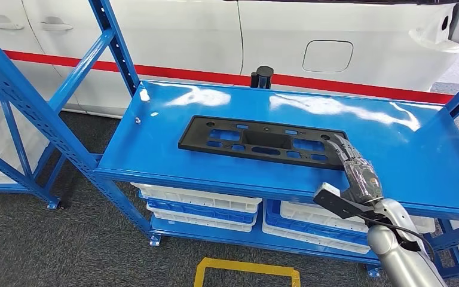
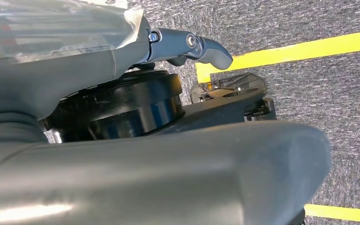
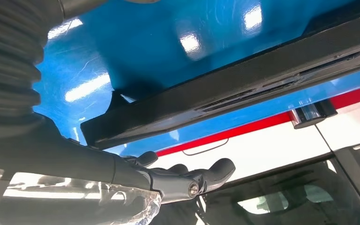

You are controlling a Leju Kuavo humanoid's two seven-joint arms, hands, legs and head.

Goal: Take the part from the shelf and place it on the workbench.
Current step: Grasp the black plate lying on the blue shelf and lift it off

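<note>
Right hand (image 1: 351, 162) reaches the black part (image 1: 262, 142) at its near end on the shelf (image 1: 155, 143); whether it grips there cannot be told.

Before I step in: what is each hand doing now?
Left hand: hangs above the floor, holding nothing visible.
Right hand: by the black part; grip cannot be told.

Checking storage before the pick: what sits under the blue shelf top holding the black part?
Under the blue metal shelf top, white plastic bins sit stacked on blue trays. The shelf top covers their contents.
</note>
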